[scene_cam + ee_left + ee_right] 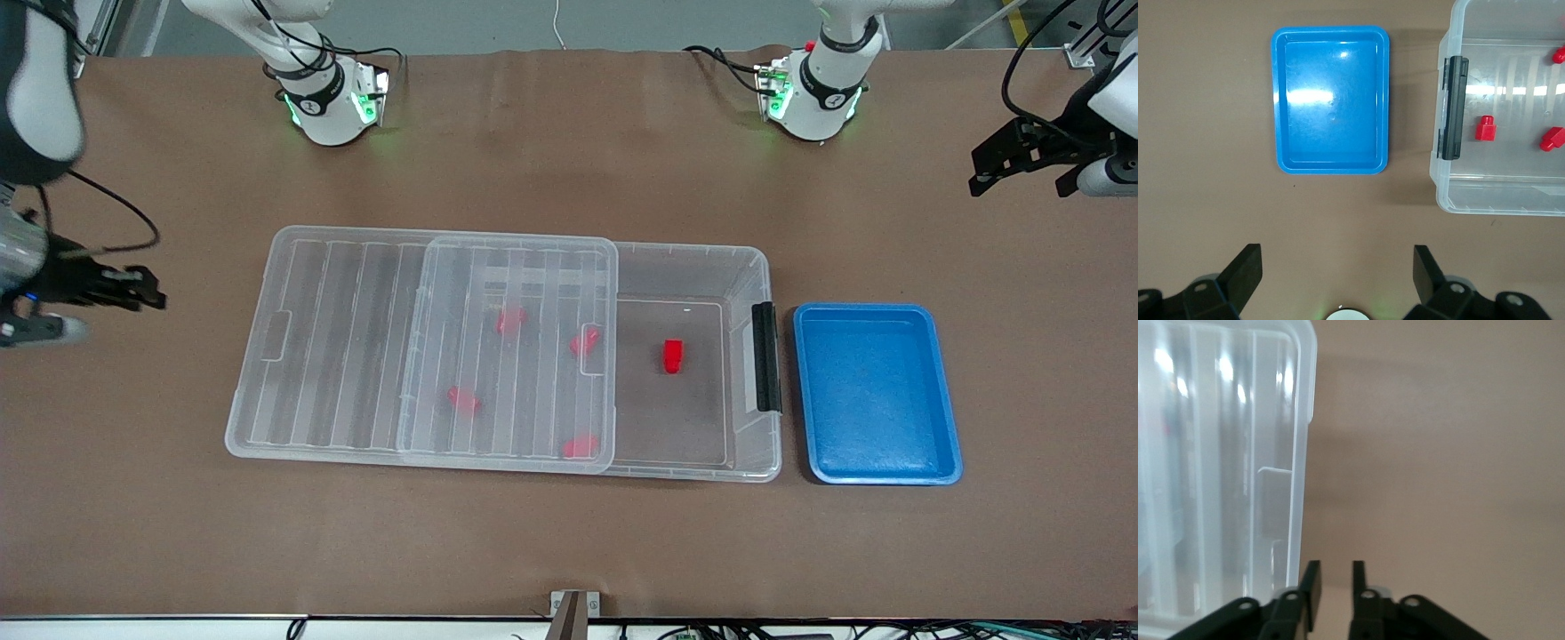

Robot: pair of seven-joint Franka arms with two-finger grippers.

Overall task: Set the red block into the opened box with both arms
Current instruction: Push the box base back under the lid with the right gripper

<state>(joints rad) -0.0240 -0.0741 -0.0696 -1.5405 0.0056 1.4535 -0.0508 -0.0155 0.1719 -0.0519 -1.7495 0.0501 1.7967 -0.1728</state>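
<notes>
Hands apart: left hand [1337, 273] spread wide, right hand [1332, 587] nearly pressed together, empty.

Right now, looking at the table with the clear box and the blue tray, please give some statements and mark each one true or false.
1. The lid covers the whole box. False: it is slid aside, leaving the clip end open.
2. One red block lies in the uncovered part. True.
3. The blue tray holds a red block. False: nothing lies in it.
4. The left tool is open, holding nothing. True.
5. The right tool grips the lid. False: it holds nothing.
</notes>
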